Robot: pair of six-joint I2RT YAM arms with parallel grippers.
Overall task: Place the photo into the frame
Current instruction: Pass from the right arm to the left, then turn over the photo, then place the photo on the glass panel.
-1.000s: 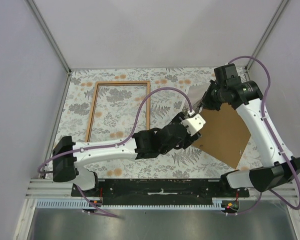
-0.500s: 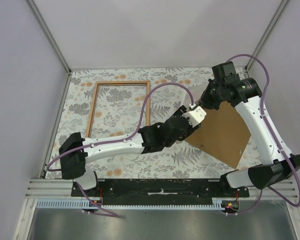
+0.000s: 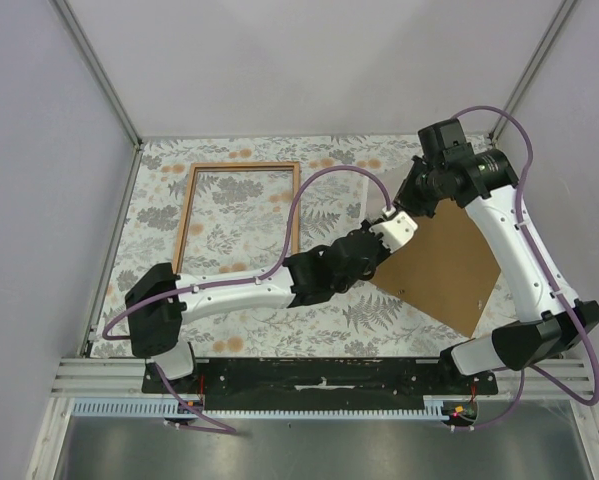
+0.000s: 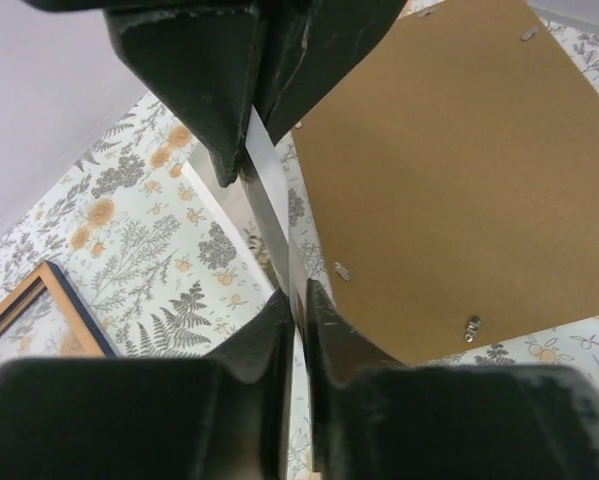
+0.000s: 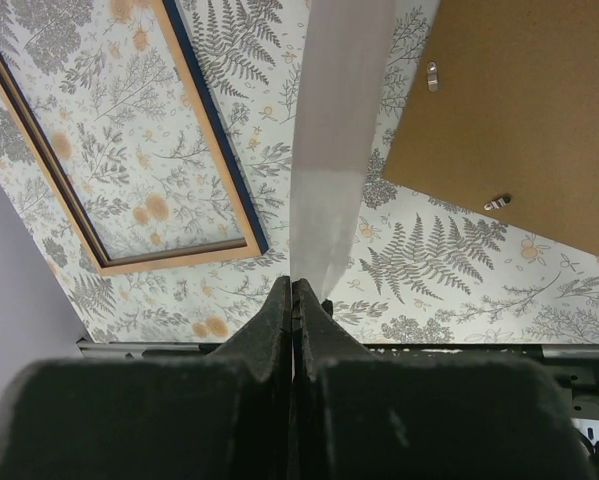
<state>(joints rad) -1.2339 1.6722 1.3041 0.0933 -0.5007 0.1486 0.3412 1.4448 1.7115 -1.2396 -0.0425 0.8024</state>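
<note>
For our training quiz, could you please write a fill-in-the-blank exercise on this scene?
The right hand is shut on the ___.
In the top view, the frame lies to the ___ of the backing board.
The backing board is ___ in colour.
Missing: photo; left; brown.

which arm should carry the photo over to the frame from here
Left. The frame lies on the table's left half, nearest that arm's base, and the left gripper pinches the photo too; the right gripper would probably have to reach across.
</note>
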